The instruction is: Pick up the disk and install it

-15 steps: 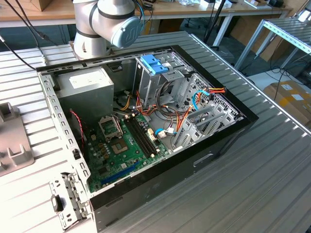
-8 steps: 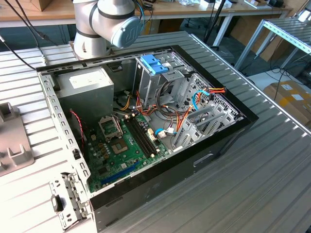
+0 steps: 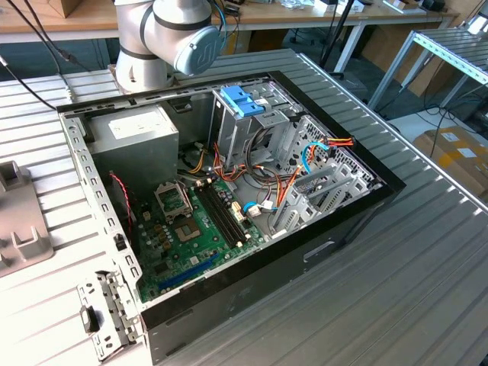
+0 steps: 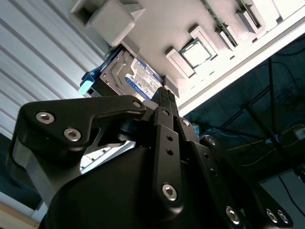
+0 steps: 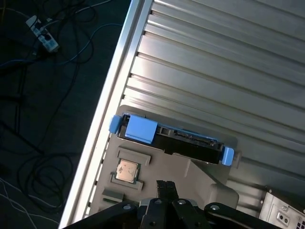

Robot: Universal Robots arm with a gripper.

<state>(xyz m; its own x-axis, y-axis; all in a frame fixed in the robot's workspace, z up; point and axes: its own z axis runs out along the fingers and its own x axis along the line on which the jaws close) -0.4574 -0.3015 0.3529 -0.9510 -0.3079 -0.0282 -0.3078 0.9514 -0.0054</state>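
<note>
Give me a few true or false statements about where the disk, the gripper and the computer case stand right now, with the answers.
1. The disk lies in the grey tray on the ribbed table. True.
2. The gripper is gripping the disk. False: it is apart from the disk and holds nothing.
3. A processor chip sits in a pocket of that tray. True.
4. The computer case is closed up. False: it lies open, with the motherboard showing.
5. The grey power-supply box stands out on the table. False: it sits inside the case.
</note>
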